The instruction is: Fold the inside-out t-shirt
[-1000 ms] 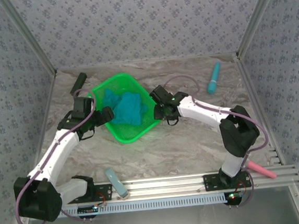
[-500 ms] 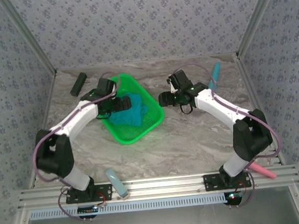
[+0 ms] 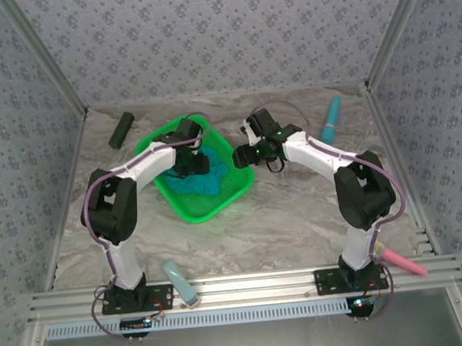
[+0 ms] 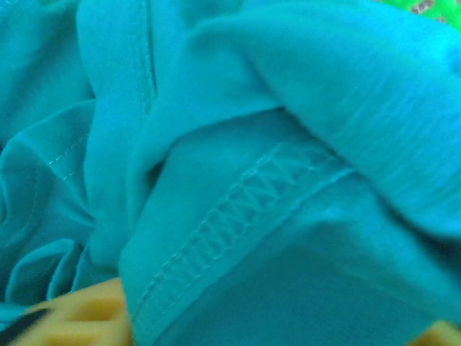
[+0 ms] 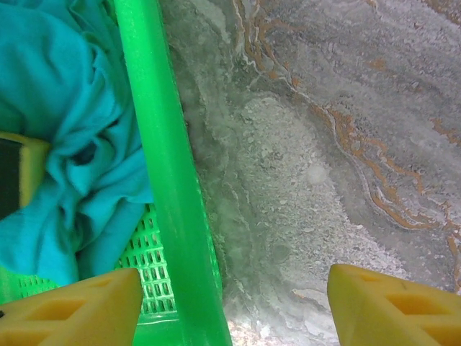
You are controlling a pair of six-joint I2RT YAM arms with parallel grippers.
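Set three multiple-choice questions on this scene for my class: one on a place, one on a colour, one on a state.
1. Where is the t-shirt? A on the bare table; B in the green basket; C draped over an arm.
2. What colour is the t-shirt? A teal; B pink; C white.
3. How stand the right gripper's jaws? A open; B shut on cloth; C shut on the rim.
Answers: B, cloth bunched inside the mesh walls; A, plainly teal in both wrist views; A, yellow fingers wide apart, nothing gripped.
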